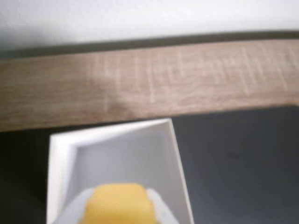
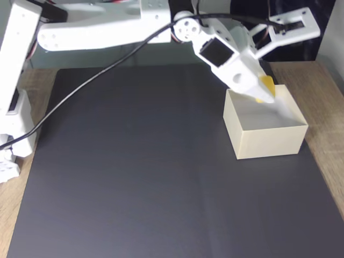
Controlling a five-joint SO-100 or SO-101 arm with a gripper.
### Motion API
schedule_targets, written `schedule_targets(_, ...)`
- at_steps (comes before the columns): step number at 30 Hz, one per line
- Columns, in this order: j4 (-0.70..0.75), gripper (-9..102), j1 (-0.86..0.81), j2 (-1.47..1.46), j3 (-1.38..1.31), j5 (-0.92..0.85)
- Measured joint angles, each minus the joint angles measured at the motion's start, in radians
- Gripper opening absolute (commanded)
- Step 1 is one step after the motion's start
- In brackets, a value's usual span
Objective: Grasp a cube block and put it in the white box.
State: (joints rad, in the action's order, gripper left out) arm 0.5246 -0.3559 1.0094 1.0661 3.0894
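The arm is reaching across from the left of the fixed view, its end effector (image 2: 263, 92) angling down over the box's (image 2: 267, 141) far rim. The end effector is gripping the one yellow cube (image 2: 266, 86), holding it just above the box's opening; its camera mount is sticking up to the right. In the wrist view the cube (image 1: 119, 204) is sitting between pale fingers (image 1: 77, 205), over the box's (image 1: 176, 154) pale inside. Nothing is lying in the one box. The box is resting on a dark mat (image 2: 134, 172) on the wooden bench (image 2: 322, 91).

White plastic arm (image 2: 107, 24), black cable (image 2: 102, 72), seemingly glossy.
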Motion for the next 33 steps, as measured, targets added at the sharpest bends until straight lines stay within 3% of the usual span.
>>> schedule_targets(9,0.0,5,-0.002,-0.092,-0.087,0.0)
schedule_targets(24,0.005,34,0.008,-0.127,-0.13,0.002)
schedule_targets(33,0.015,31,0.008,-0.129,-0.13,0.002)
